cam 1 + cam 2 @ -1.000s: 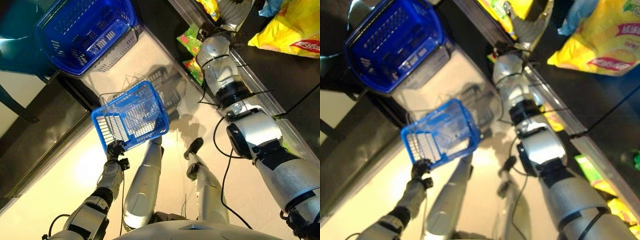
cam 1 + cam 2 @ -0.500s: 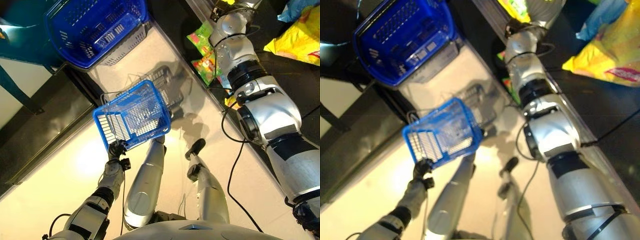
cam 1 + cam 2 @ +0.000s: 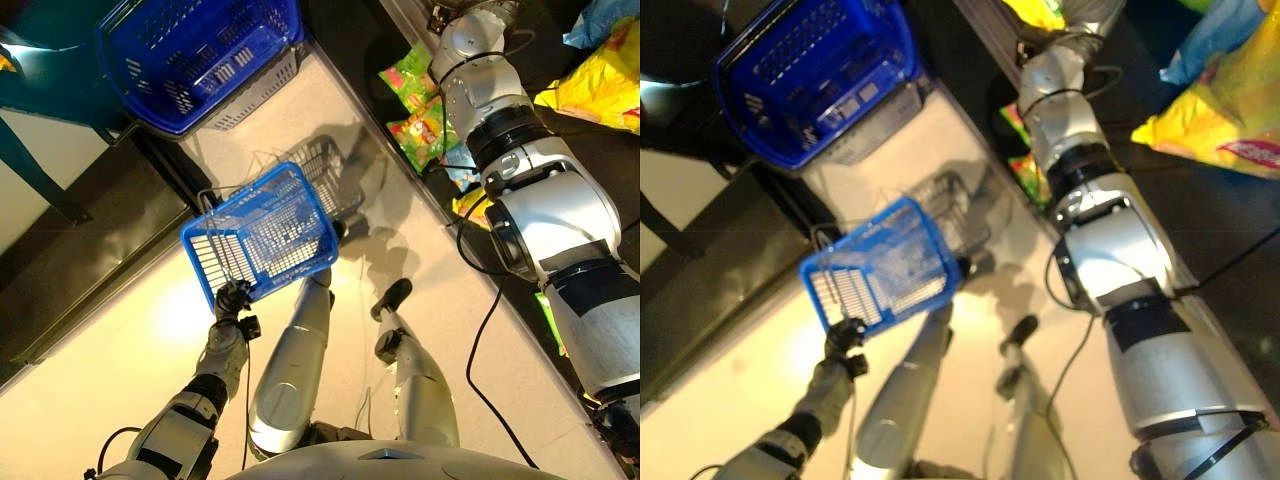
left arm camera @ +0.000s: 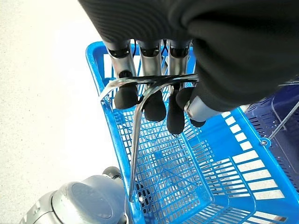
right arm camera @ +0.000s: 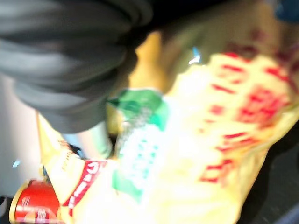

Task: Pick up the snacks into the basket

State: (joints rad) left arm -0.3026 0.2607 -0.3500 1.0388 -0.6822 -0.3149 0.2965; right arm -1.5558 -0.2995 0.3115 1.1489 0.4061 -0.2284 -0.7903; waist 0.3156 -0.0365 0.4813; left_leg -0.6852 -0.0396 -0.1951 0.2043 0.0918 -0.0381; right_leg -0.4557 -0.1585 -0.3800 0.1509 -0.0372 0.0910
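Snack bags lie on a dark shelf at about one o'clock in the left eye view: a green packet (image 3: pixel 407 78) and a second green one (image 3: pixel 423 128) just below it, with a big yellow bag (image 3: pixel 598 85) farther toward three o'clock. The right arm reaches up past the green packets toward twelve o'clock, its hand past the frame edge. At about nine o'clock of centre, the left hand (image 3: pixel 232 298) carries a small blue basket (image 3: pixel 262 236) over the pale floor; a larger blue basket (image 3: pixel 190 52) sits at eleven o'clock.

The right eye view gives the same layout, with the yellow bag (image 3: pixel 1225 105) at two o'clock of the right arm.

In the left wrist view, the fingers (image 4: pixel 125 95) curl round the basket's wire handle (image 4: pixel 140 100), gripping it firmly; the basket's mesh floor (image 4: pixel 174 179) holds nothing.

The right wrist view is up against a yellow snack bag (image 5: pixel 205 140) with green and red print, and a red can (image 5: pixel 35 205) lies at seven o'clock. I cannot tell whether the right hand's fingers are open or closed.

Such a bag is probably light, puffy, crinkly and slick, with brittle contents. A gentle pinch on a sealed edge or corner seems safest, rather than a squeeze across the belly.
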